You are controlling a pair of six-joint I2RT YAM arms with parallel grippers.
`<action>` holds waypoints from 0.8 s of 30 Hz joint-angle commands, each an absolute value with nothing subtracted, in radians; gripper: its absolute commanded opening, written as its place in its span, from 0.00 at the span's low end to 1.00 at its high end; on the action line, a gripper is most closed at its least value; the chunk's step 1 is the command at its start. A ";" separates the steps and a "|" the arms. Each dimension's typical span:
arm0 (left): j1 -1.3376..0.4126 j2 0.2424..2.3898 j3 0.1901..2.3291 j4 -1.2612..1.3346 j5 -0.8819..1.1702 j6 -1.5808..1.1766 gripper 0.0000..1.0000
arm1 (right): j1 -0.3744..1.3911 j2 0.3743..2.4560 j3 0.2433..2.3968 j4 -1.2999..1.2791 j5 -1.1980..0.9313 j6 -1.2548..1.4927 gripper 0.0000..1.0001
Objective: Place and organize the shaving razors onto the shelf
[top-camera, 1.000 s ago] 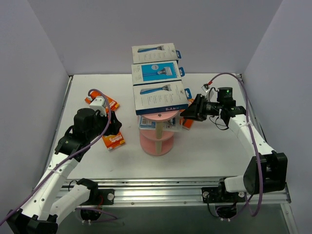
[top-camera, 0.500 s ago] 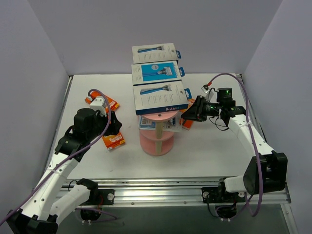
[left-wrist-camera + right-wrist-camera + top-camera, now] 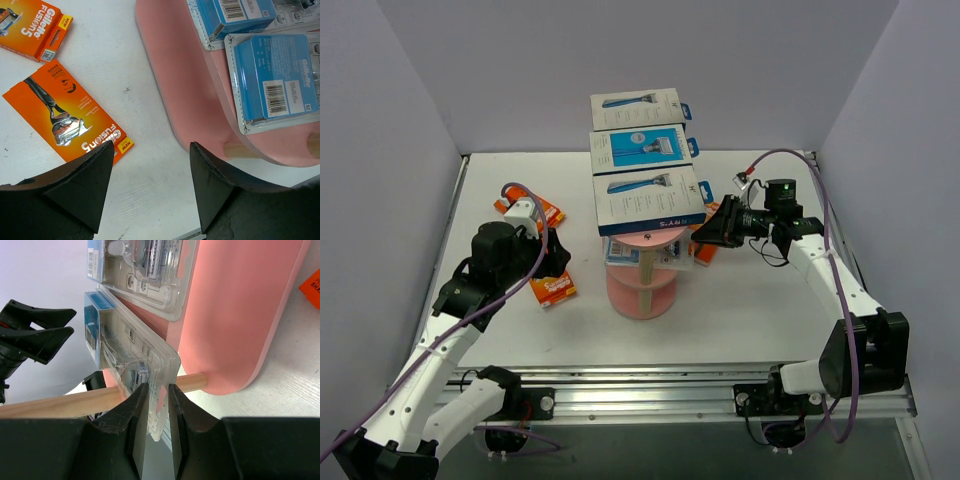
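Presently, a clear blister pack (image 3: 125, 355) is being pinched by its thin outer edge between the narrowly set fingers of the right gripper (image 3: 156, 390). The hold is judged secure but shallow. The pack is lying flat, directly ahead of the gripper, against the pink shelf (image 3: 235, 315) and just beside the beige post (image 3: 75, 402). A second clear pack (image 3: 145, 270) is lying on the pink surface just beyond it. Which tier is being addressed cannot be told from the wrist view.

For sound execution, the pack is to be kept level as it is advanced, and it is being advised that it be slid inward clear of the post without nudging its neighbour. Release is recommended only once most of the pack is being supported. Three Harry's boxes (image 3: 648, 200) are being carried on the top tier above the gripper, overhanging, so any upward movement is judged risky.

The left gripper (image 3: 150, 190) is being held wide open and empty above the counter (image 3: 145, 65), with an orange blister card (image 3: 70, 117) just outside one finger.
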State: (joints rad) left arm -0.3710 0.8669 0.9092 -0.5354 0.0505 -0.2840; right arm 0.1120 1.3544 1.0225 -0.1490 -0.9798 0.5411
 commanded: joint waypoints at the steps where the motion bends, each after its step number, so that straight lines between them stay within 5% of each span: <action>1: -0.367 0.864 0.911 -0.514 0.064 -0.278 0.71 | 0.121 1.370 1.043 -0.117 -0.979 0.546 0.19; 24: -0.365 0.865 0.911 -0.515 0.067 -0.278 0.71 | 0.166 1.416 1.100 -0.041 -0.982 0.604 0.15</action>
State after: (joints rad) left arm -0.3710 0.8673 0.9092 -0.5354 0.0574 -0.2840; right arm 0.1535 1.4029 1.0592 -0.0704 -0.9722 0.5945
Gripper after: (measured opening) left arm 0.706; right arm 0.153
